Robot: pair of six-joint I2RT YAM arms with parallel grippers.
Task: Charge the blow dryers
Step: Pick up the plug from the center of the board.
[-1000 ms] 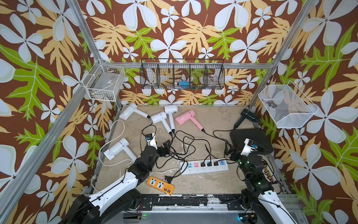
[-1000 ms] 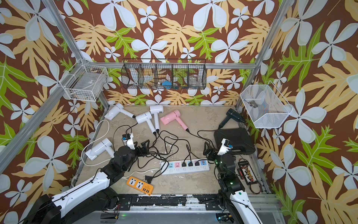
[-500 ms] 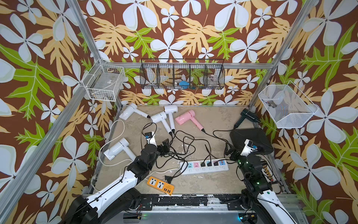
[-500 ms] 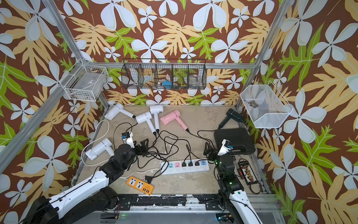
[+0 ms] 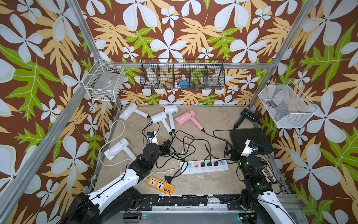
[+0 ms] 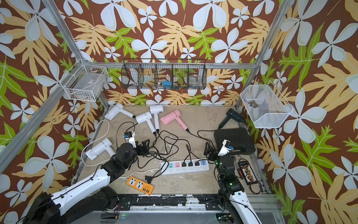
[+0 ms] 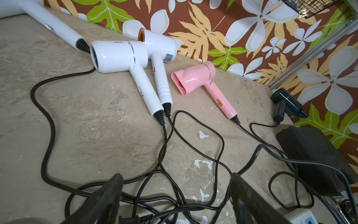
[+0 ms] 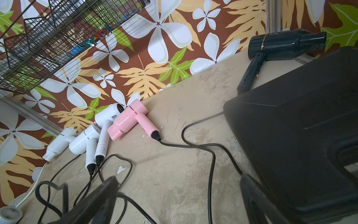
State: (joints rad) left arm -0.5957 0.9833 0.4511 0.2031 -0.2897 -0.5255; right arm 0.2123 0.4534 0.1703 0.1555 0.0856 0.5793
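Walls: wallpaper (image 5: pixel 174 29) on all three, brown with white flowers, green and tan leaves. Aluminium frame posts (image 5: pixel 84 31) at the corners. The counter (image 5: pixel 213 120) is beige, mottled, with chipped white patches. A black wire basket (image 5: pixel 182 64) hangs on the back wall, well beyond both claws. A white wire basket (image 5: pixel 104 91) is far outward of the left claw (image 5: pixel 166 147), a white mesh basket (image 5: pixel 290 116) far outward of the right claw (image 5: pixel 231 153). Light flat, even.

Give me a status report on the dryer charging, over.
Left claw open over tangled cords; right claw open. Three dryer plugs in white power strip; one loose plug beside orange strip.
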